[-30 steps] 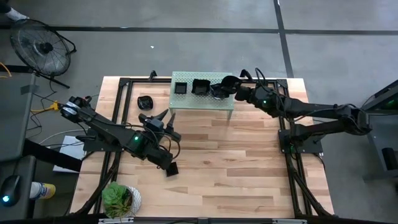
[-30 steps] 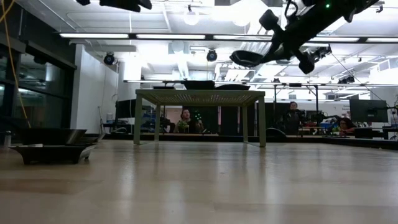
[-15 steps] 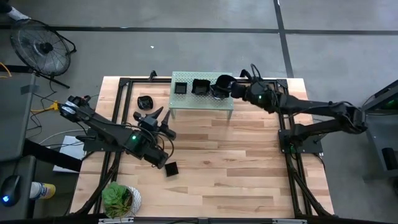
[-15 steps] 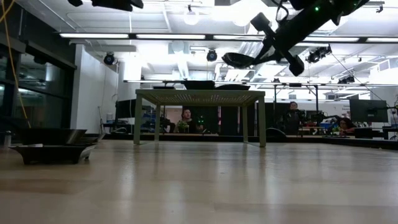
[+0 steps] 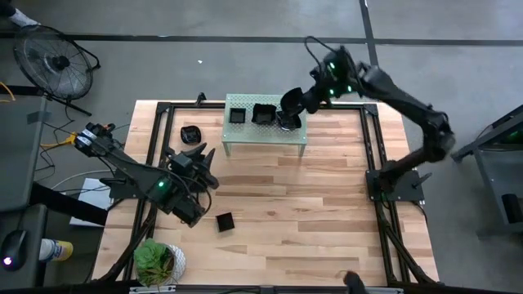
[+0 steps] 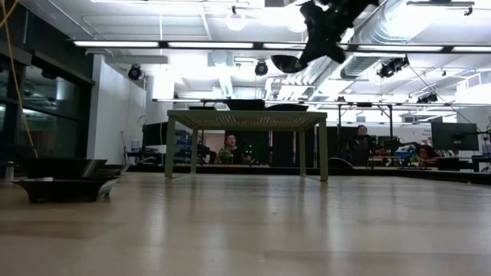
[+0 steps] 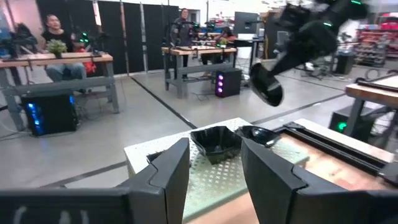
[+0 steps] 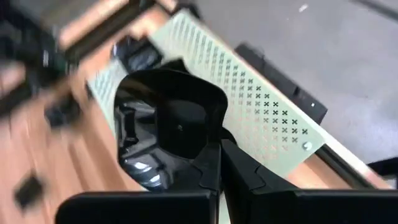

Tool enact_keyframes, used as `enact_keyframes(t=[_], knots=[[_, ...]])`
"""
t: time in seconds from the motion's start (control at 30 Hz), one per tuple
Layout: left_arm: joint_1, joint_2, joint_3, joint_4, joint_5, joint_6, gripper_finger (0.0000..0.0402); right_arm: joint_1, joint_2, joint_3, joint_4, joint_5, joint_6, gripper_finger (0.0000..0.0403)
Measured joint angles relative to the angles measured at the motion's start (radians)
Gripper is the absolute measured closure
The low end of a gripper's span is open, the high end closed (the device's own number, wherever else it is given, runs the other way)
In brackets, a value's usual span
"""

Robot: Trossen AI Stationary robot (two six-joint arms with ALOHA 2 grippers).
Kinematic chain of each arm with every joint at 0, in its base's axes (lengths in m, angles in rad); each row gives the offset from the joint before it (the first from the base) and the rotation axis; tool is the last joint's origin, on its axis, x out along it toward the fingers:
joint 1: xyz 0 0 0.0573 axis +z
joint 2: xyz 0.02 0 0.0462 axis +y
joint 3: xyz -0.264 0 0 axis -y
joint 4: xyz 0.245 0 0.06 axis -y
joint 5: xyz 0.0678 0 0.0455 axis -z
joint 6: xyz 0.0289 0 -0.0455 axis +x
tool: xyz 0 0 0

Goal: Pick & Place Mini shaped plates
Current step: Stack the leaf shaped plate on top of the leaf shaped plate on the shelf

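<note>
My right gripper [image 5: 304,98] is shut on one glossy black mini plate [image 5: 290,104], held high above the right end of the pale green perforated shelf [image 5: 265,131]; it also shows in the low view [image 6: 288,63]. Three more black plates [image 5: 263,113] rest on the shelf top. A round plate [image 5: 190,133] and a small square one [image 5: 225,221] lie on the table. My left gripper [image 5: 196,155] is open and empty, above the table left of the shelf. My right gripper pinches the plate's rim [image 8: 210,146] between its two fingers, at the edge nearest the wrist. The fingers come slanting from the table's right side. The plate is lifted clear above the shelf and tilted, its hollow side showing in the wrist view.
Two stacked dark dishes [image 6: 65,180] show at the left in the low view. A potted plant [image 5: 158,261] stands at the near left corner. Black frame rails [image 5: 376,163] run along both table sides. People sit at benches in the room beyond.
My right gripper has risen steeply with the plate and gone a little toward the table's left, so the plate now hangs high over the shelf's right end. My left gripper has drawn back toward the table's left edge, staying open.
</note>
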Motion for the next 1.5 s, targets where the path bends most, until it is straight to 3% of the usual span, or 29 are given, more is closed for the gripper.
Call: enact_keyframes(t=[0.17, 0.37, 0.53, 0.73, 0.93, 1.5], knots=[[-0.036, -0.003, 0.000, -0.002, 0.049, -0.015, 0.0257, -0.067, 0.214, 0.314, -0.319, -0.116, -0.291, 0.0403], [-0.065, -0.003, 0.000, 0.000, 0.094, -0.024, 0.0257, -0.045, 0.402, 0.567, -0.523, -0.026, -0.657, 0.0403], [-0.071, -0.003, 0.000, 0.004, 0.128, -0.024, 0.0257, -0.009, 0.466, 0.654, -0.565, 0.023, -0.901, 0.0403], [-0.069, -0.003, 0.000, 0.015, 0.149, -0.024, 0.0257, 0.039, 0.473, 0.614, -0.561, 0.055, -1.208, 0.0403], [-0.069, -0.003, 0.000, 0.015, 0.150, -0.023, 0.0257, 0.074, 0.474, 0.559, -0.455, 0.129, -1.259, 0.0403], [-0.069, -0.003, 0.000, 0.015, 0.155, -0.021, 0.0257, 0.081, 0.474, 0.559, -0.437, 0.076, -1.225, 0.0403]])
